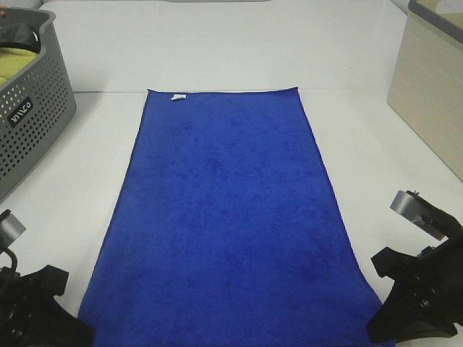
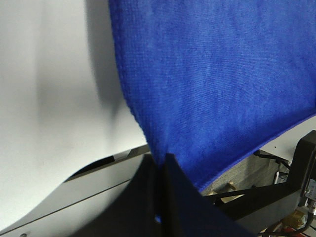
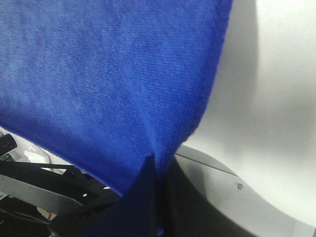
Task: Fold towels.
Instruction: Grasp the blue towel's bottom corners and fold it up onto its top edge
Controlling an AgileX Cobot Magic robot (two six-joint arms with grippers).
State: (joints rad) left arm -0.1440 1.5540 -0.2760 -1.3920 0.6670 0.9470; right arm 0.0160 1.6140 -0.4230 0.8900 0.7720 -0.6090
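We see our left arm [image 1: 32, 307] low in the lower-left corner and our right arm [image 1: 419, 296] in the lower right. The left gripper [image 2: 160, 160] and right gripper [image 3: 157, 165] have their fingers [image 2: 140, 197] pressed together, each apparently pinching a corner of the towel [image 2: 217, 89].

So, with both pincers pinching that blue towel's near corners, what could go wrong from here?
1. The left pincer and right pincer each hold only the tip of a towel corner, so one might slip free mid-lift.
2. If the arms move unevenly, the near edge may land crooked against the far edge with the white tag.
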